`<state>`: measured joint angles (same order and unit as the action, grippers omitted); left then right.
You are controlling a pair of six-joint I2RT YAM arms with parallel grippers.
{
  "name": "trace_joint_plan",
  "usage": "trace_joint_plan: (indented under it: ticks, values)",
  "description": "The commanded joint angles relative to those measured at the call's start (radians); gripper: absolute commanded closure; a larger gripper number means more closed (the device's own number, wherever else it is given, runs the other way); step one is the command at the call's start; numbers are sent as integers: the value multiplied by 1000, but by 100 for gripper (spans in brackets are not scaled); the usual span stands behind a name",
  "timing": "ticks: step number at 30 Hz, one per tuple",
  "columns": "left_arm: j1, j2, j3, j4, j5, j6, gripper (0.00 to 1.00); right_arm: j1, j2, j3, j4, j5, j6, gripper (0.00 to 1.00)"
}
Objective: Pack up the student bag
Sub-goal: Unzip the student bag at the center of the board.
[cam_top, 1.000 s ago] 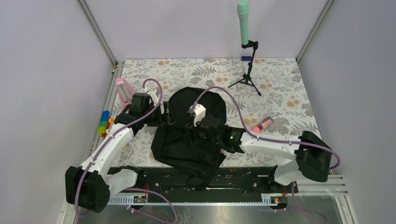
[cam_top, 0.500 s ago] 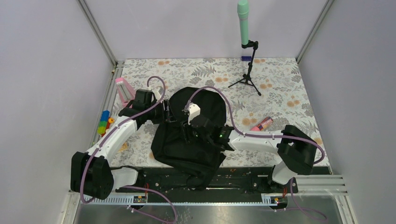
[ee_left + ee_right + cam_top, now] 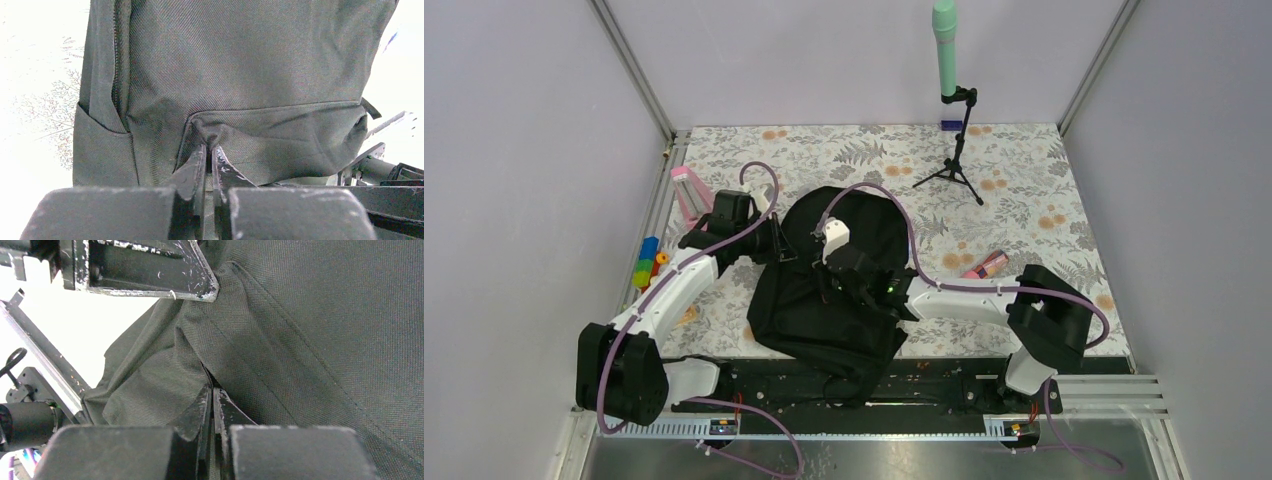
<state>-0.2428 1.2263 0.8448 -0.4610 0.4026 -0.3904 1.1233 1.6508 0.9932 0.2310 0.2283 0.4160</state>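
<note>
The student bag (image 3: 839, 300), a large black fabric backpack, lies flat in the middle of the flowered mat. My left gripper (image 3: 782, 244) is at its left edge. In the left wrist view that gripper (image 3: 209, 148) is shut on a pinch of bag fabric (image 3: 240, 65) at the corner of the front pocket seam. My right gripper (image 3: 828, 284) reaches in from the right over the middle of the bag. Seen from the right wrist, it (image 3: 211, 390) is shut on a raised fold of the same cloth (image 3: 300, 315). The two grippers are close together.
A pink stand (image 3: 686, 192) and coloured blocks (image 3: 648, 266) lie left of the bag. A pink marker (image 3: 985, 265) lies to its right. A small black tripod (image 3: 954, 165) holding a green cylinder (image 3: 945, 40) stands at the back. The metal rail (image 3: 944, 375) runs along the near edge.
Both grippers have closed on the bag's fabric. The right arm has reached further left over the bag, and the left gripper has shifted slightly to the right.
</note>
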Motion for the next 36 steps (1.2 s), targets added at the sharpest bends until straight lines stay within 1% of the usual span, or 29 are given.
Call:
trace_joint_plan:
  ticks: [1, 3, 7, 10, 13, 23, 30, 36]
  values:
    - [5, -20, 15, 52, 6, 3, 100, 7, -35, -17, 98, 34, 0, 100]
    - [5, -31, 12, 41, -14, 9, 100, 7, -60, -56, 131, 47, 8, 100]
    - [5, -70, 4, 34, -60, 20, 100, 8, -72, -67, 103, 64, 12, 100]
    - [5, -92, 2, 27, -93, 27, 100, 7, -81, -92, 114, 60, 31, 100]
    - [5, -101, 2, 15, -112, 34, 100, 8, -106, -137, 142, 64, 60, 100]
    - [6, -111, 4, -8, -155, 43, 100, 8, -210, -226, 113, 149, 110, 100]
    - [7, -119, 1, -17, -182, 47, 100, 7, -266, -262, 68, 205, 106, 100]
    - [7, -117, 5, -25, -191, 51, 100, 7, -337, -312, -7, 287, 105, 100]
